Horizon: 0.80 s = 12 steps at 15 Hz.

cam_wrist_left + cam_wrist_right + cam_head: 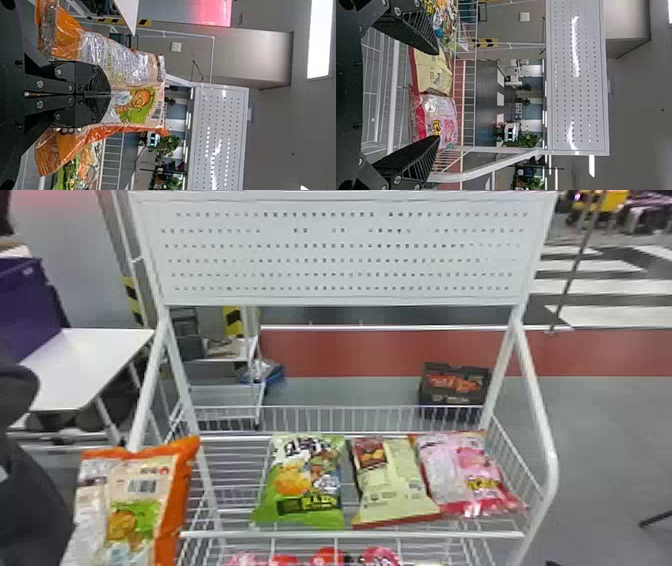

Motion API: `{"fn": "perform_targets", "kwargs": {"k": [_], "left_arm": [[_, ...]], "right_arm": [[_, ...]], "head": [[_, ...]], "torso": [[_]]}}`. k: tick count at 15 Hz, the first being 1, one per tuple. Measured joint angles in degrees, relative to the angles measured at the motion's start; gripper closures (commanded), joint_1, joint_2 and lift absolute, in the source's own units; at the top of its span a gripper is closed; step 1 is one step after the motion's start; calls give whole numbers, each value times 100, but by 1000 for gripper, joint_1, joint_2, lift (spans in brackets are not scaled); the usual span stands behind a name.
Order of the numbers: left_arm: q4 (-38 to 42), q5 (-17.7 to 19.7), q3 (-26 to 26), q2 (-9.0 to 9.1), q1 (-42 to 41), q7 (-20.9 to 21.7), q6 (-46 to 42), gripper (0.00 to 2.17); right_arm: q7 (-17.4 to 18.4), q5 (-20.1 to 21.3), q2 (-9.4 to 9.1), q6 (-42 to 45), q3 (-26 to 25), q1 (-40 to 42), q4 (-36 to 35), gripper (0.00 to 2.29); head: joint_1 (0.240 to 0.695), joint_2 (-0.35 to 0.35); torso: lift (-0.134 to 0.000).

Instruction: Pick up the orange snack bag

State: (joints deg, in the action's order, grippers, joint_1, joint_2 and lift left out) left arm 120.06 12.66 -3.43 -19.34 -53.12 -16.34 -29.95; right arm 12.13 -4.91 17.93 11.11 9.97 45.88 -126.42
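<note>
Head view: orange snack bag [137,495] sat at 8 o'clock, pinched in your left hand [109,94]; right hand [439,95] gaped wide.

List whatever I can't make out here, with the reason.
Head view: lower end of the orange snack bag, cut off by the bottom edge.
Head view: most of the lower-shelf packs, same edge.
Head view: fine print on the cream bag, too small.
Left wrist view: part of the orange snack bag, behind the left gripper's jaws.
</note>
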Motion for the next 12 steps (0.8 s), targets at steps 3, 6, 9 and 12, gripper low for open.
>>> {"fn": "perform_targets", "kwargs": {"k": [3, 6, 9, 12], "left_arm": [[-7, 0, 0, 0, -6, 0, -38, 1355], [-9, 0, 0, 0, -6, 1, -50, 1352], [-19, 0, 0, 3, -6, 0, -62, 1349], [-49, 0, 0, 8, -6, 0, -109, 1247]], "right_arm": [[3, -1, 9, 0, 3, -1, 4, 140], [8, -5, 20, 0, -1, 3, 3, 140], [17, -10, 33, 0, -4, 8, -4, 140], [30, -12, 39, 0, -4, 5, -5, 140]], "head": [[499, 0], [499, 0], [499, 0], [499, 0]], "torso": [[0], [0], [0], [0]]}}
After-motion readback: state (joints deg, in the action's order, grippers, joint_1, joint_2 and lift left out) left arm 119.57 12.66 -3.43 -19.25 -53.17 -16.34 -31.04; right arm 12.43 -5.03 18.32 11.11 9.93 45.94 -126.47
